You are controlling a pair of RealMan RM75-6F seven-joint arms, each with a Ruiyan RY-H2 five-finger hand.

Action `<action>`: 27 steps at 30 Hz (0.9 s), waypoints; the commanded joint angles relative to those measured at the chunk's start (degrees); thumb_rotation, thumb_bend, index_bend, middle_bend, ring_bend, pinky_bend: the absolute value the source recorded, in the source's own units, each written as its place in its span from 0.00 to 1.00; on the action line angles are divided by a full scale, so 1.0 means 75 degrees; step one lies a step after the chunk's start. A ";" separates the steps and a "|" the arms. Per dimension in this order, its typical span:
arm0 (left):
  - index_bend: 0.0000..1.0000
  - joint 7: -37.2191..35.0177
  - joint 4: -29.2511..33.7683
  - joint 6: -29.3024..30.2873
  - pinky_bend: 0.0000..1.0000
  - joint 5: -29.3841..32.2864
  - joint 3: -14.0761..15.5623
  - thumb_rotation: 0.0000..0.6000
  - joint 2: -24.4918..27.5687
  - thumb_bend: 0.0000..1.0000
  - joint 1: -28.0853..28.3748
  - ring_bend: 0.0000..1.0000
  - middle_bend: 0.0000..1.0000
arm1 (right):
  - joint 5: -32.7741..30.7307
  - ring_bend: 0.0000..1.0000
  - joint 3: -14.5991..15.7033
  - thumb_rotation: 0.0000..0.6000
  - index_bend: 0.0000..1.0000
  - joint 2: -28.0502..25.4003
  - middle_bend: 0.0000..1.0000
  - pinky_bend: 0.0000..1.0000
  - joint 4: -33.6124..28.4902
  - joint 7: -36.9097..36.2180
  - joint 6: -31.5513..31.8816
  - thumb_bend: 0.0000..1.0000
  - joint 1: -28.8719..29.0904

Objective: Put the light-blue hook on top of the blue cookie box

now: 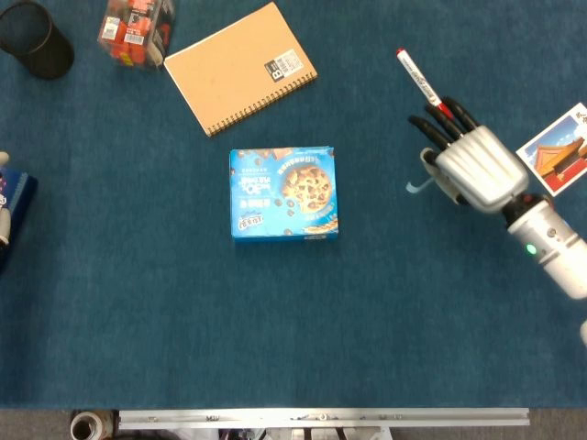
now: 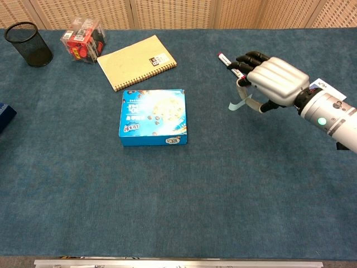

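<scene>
- Holding the light-blue hook (image 2: 239, 99), the right hand (image 2: 271, 81) is raised above the dark blue surface (image 2: 234, 184) at the right side; the hook's curved strip hangs out from under the hand's left edge, also seen in the head view (image 1: 419, 181).
- The right hand (image 1: 472, 163) shows its silver back upward, its dark fingers (image 1: 438, 121) reaching toward the far side of the surface and overlapping the near end of the red-and-white marker (image 1: 418, 76) in both views.
- The blue cookie box (image 1: 283, 193) lies flat near the middle of the surface, well apart from the hook, with nothing on its lid; the chest view shows it too (image 2: 153, 116).
- A tan spiral notebook (image 1: 240, 66) lies at an angle beyond the box, apart from it.
- A black mesh pen cup (image 2: 28, 43) stands at the far left corner, with a small clear box of red items (image 2: 83, 39) just beside it.
- A postcard with a red building (image 1: 559, 148) lies at the right edge, partly covered by the right wrist in the chest view.
- A dark blue object (image 1: 13, 206) shows at the left edge; I cannot tell what it is.
- The left hand just shows at the left edge of the head view.
</scene>
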State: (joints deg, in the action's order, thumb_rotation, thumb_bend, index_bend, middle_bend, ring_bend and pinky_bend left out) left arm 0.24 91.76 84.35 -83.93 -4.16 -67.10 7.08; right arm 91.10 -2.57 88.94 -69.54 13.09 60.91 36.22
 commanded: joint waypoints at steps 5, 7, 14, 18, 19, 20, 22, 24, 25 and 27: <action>0.22 0.0016 0.0052 0.0052 0.25 -0.0094 0.0048 1.00 -0.0022 0.43 -0.0017 0.29 0.35 | 0.0098 0.00 -0.0416 1.00 0.59 -0.0165 0.14 0.00 -0.0495 0.1050 -0.0228 0.41 0.0587; 0.22 0.0029 0.0065 0.0068 0.25 -0.0130 0.0068 1.00 -0.0015 0.43 -0.0026 0.29 0.35 | 0.0041 0.00 -0.0498 1.00 0.59 -0.0144 0.14 0.00 -0.0643 0.1371 -0.0425 0.41 0.0757; 0.22 0.0038 0.0087 0.0108 0.25 -0.0191 0.0111 1.00 -0.0008 0.43 -0.0056 0.29 0.35 | -0.0184 0.00 -0.0721 1.00 0.59 0.0212 0.14 0.00 -0.0791 0.2103 -0.0836 0.41 0.1192; 0.22 0.0052 0.0088 0.0078 0.25 -0.0183 0.0127 1.00 -0.0001 0.43 -0.0056 0.29 0.35 | -0.0376 0.00 -0.0825 1.00 0.59 0.0490 0.14 0.00 -0.0736 0.2386 -0.1010 0.41 0.1384; 0.22 0.0045 0.0093 0.0072 0.25 -0.0178 0.0129 1.00 0.0002 0.43 -0.0057 0.29 0.35 | -0.0440 0.00 -0.0849 1.00 0.59 0.0586 0.14 0.00 -0.0704 0.2455 -0.1057 0.41 0.1435; 0.22 0.0035 0.0094 0.0069 0.25 -0.0173 0.0128 1.00 0.0005 0.43 -0.0058 0.29 0.35 | -0.0488 0.00 -0.0869 1.00 0.59 0.0656 0.14 0.00 -0.0668 0.2509 -0.1091 0.41 0.1474; 0.22 0.0024 0.0091 0.0059 0.25 -0.0162 0.0126 1.00 0.0011 0.43 -0.0057 0.29 0.35 | -0.0618 0.00 -0.0921 1.00 0.59 0.0827 0.14 0.00 -0.0569 0.2598 -0.1161 0.41 0.1555; 0.22 0.0025 0.0088 0.0049 0.25 -0.0156 0.0125 1.00 0.0013 0.43 -0.0055 0.29 0.35 | -0.0785 0.00 -0.0985 1.00 0.59 0.0993 0.14 0.00 -0.0476 0.2624 -0.1241 0.41 0.1628; 0.22 0.0023 0.0088 0.0045 0.25 -0.0153 0.0125 1.00 0.0013 0.43 -0.0054 0.29 0.35 | -0.0852 0.00 -0.1013 1.00 0.59 0.1061 0.14 0.00 -0.0440 0.2627 -0.1273 0.41 0.1661; 0.22 0.0030 0.0089 0.0038 0.25 -0.0145 0.0122 1.00 0.0016 0.43 -0.0052 0.29 0.35 | -0.0964 0.00 -0.1056 1.00 0.59 0.1181 0.14 0.00 -0.0366 0.2648 -0.1339 0.41 0.1733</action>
State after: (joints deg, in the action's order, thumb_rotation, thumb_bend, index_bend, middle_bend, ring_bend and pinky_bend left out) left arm 0.47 92.43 84.64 -85.02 -3.24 -66.98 6.69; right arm 84.20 -10.23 97.45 -72.61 32.80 51.20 48.90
